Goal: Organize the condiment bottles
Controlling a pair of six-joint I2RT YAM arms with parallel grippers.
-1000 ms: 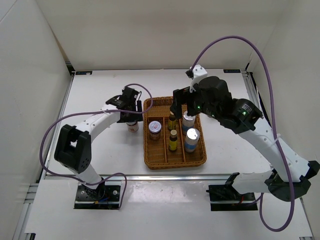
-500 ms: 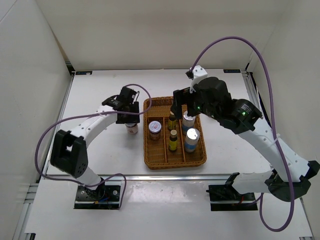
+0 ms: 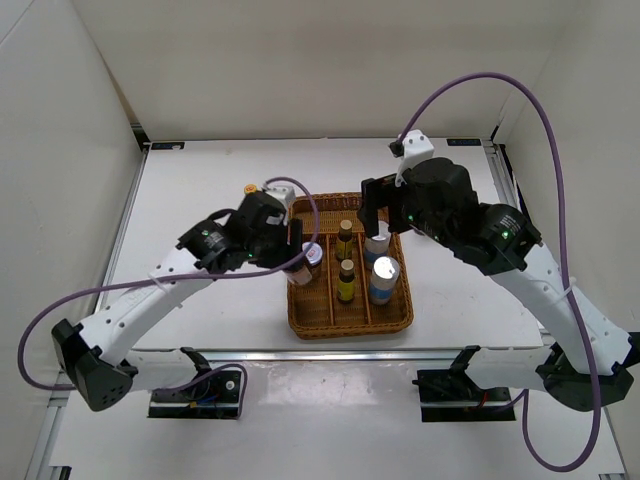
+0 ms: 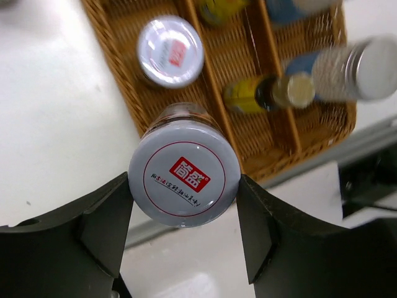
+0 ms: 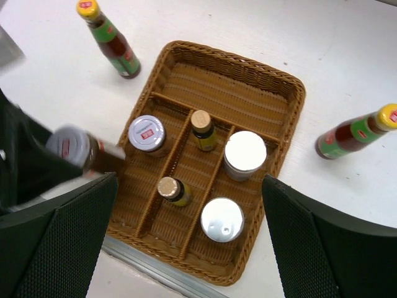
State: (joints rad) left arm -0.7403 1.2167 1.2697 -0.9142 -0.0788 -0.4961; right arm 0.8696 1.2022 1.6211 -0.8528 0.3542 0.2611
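Above a white surface (image 3: 200, 200), the left end effector (image 4: 185, 186) is clenched on a short jar (image 4: 185, 172). Its two dark fingers (image 4: 105, 230) press the sides of the jar's white lid, which bears a red logo. The jar hangs in the air at the left rim of the brown wicker tray (image 5: 291, 93). The right wrist view is blurred there, so it is hard to say whether the jar is over the tray's left compartment or just outside it; in that view it appears tilted.

The second jar (image 5: 147, 133) stands upright in the left compartment, toward the far end. The middle compartment holds the two small brown bottles, one at the far end (image 5: 202, 129) and one nearer the arms (image 5: 172, 190). Both silver-topped cylinders stand in the right compartment, one behind (image 5: 245, 154) and one in front (image 5: 222, 219).

The two tall yellow-capped bottles are outside the tray on the bare surface. One (image 5: 111, 40) stands off its far left corner and the other (image 5: 356, 131) off its right side.

The right end effector (image 5: 188, 180) hovers over the tray with its fingers spread wide and nothing between them.
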